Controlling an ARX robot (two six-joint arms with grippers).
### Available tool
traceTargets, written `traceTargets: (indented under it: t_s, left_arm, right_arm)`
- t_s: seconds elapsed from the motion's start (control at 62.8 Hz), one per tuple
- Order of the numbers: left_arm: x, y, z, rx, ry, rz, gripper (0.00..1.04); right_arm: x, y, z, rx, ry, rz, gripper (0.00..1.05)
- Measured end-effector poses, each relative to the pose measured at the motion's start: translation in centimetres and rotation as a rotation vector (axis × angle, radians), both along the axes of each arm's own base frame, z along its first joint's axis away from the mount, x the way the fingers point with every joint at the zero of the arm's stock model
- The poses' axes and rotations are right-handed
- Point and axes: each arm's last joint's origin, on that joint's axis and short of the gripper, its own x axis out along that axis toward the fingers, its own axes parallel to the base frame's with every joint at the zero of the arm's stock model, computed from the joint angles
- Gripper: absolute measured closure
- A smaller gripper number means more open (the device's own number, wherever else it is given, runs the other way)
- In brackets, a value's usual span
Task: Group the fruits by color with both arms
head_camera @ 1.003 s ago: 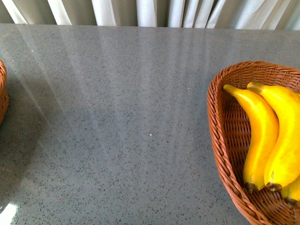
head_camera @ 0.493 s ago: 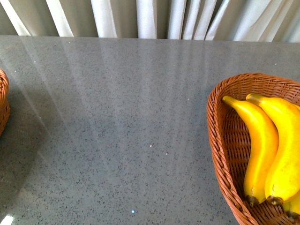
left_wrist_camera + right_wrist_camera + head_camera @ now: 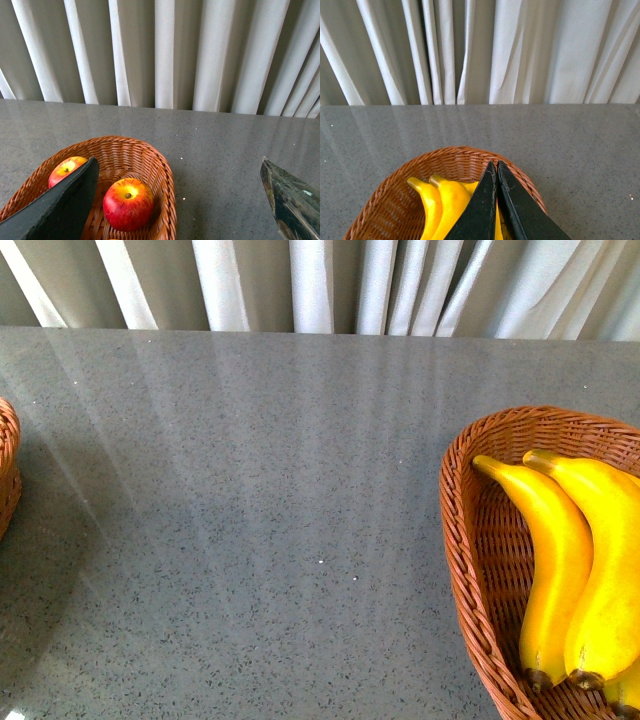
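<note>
1. At nine o'clock in the front view only a sliver of the left basket shows at the frame edge. The left wrist view fills it in: two apples sit inside that basket, one apple near the middle and a second apple partly behind a finger.
2. The left gripper hangs above that basket with its fingers spread wide and nothing between them.
3. The grey table between the baskets carries no fruit in any view.
4. At three to four o'clock in the front view, the right basket holds at least three bananas, two of them, a near banana and a far banana, lying side by side and touching. A third yellow tip sits at the bottom corner, cropped by the frame.
5. The right gripper is over the bananas with its fingers pressed together and empty.
6. Judgement: red is in the left basket and yellow in the right, so the sorting looks finished. Unless a fruit lies out of frame, the next move calls only for both arms to pull clear without nudging the baskets.
7. Compared with the earlier front views, the right basket and the table's far edge sit lower in the frame and more curtain shows. That suggests the camera has tilted upward rather than that anything on the table moved.
</note>
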Motion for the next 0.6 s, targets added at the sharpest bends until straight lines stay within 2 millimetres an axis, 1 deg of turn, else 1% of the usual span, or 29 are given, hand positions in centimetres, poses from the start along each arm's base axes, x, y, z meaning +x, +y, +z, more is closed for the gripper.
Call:
traceTargets:
  t_s: [0.223, 0.605]
  left_arm:
    - [0.0, 0.0, 0.0, 0.0, 0.0, 0.0, 0.09]
    - [0.0, 0.0, 0.0, 0.0, 0.0, 0.0, 0.09]
  right_arm:
    - [-1.0, 0.0, 0.2, 0.0, -0.007, 0.0, 1.03]
    - [-2.0, 0.0, 0.2, 0.0, -0.009, 0.0, 1.03]
